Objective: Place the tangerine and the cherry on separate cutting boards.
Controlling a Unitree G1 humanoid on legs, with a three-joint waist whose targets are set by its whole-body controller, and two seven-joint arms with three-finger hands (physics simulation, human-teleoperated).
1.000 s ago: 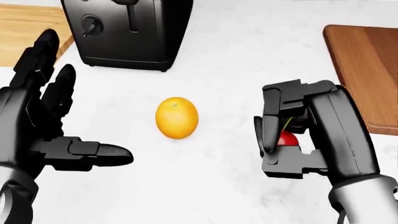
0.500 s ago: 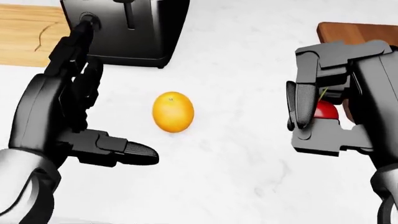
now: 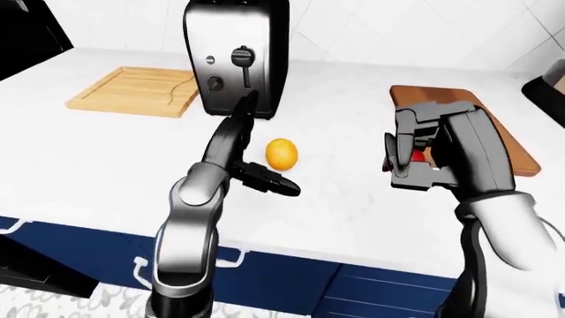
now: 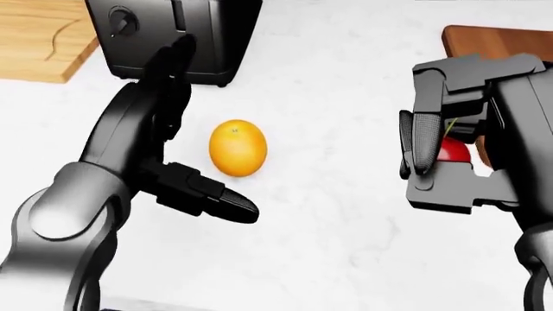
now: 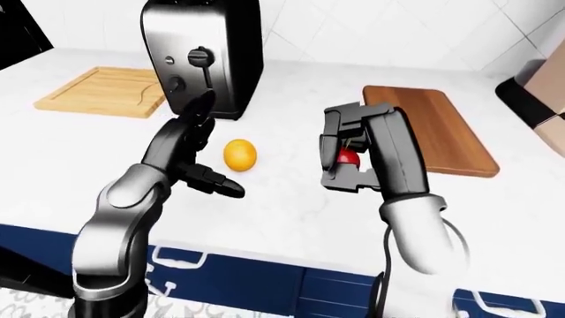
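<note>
Neither fruit is on a board yet. The right hand (image 4: 458,162) grips the cherry (image 4: 453,151), held above the counter beside the dark board (image 5: 432,126). The tangerine (image 4: 238,148) lies on the counter, the spread, empty left hand (image 4: 164,155) at its 9 o'clock, the light board (image 3: 132,91) toward 10.

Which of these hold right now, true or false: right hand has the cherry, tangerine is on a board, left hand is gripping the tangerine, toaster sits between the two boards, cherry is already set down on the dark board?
1. The right hand holds the cherry. True.
2. The tangerine lies on a cutting board. False: it lies on the white counter.
3. The left hand grips the tangerine. False: its fingers are open beside the fruit, not closed round it.
4. The toaster stands between the light board and the dark board. True.
5. The cherry rests on the dark board. False: it is inside the right hand.
</note>
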